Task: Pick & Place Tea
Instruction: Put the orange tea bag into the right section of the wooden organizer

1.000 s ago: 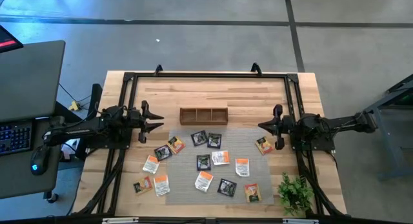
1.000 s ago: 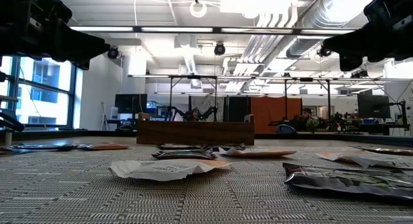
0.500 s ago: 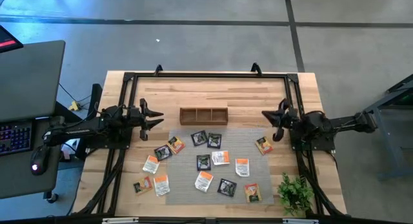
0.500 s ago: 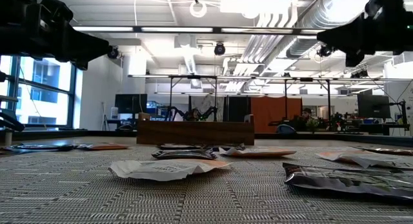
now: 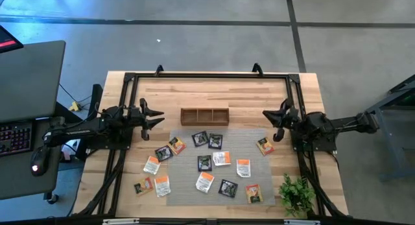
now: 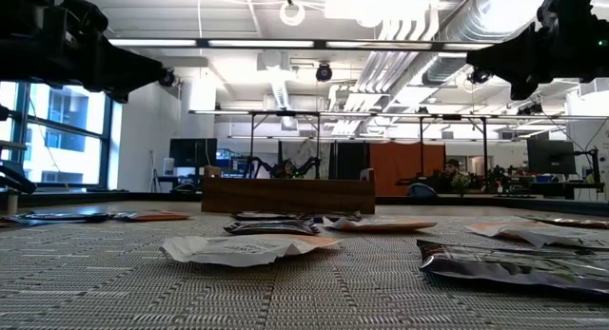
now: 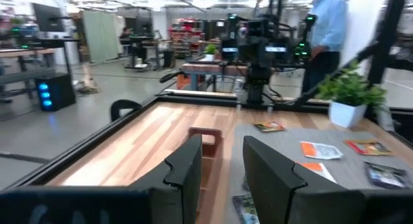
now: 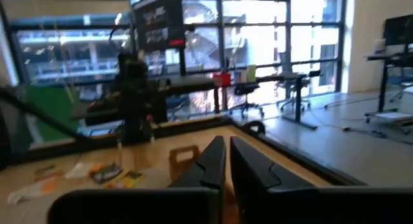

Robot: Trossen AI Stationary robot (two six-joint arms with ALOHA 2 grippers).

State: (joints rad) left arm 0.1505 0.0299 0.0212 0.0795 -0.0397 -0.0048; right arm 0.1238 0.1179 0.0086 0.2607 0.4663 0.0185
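Several small square tea sachets [image 5: 205, 163], black, white with orange, and yellow-brown, lie flat and scattered on a grey woven mat [image 5: 249, 135]. In the low view they show as flat packets [image 6: 245, 246]. My left gripper [image 5: 159, 119] hovers open above the table's left side, pointing right toward the wooden box [image 5: 204, 116]. My right gripper [image 5: 266, 116] hovers shut above the right side, pointing left, just beyond a yellow-brown sachet [image 5: 264, 146]. Both wrist views look across the table past the fingers [image 7: 222, 153] [image 8: 227, 150] and hold nothing between them.
The brown three-compartment box [image 6: 288, 194] stands at the mat's far edge, between the two grippers. A small potted plant [image 5: 296, 194] stands at the near right corner. A black frame [image 5: 207, 74] runs round the wooden table. A person [image 7: 328, 30] stands beyond the table.
My right gripper has moved a little toward the far edge of the table and has turned about its axis while staying above the right side. The sachets have not moved.
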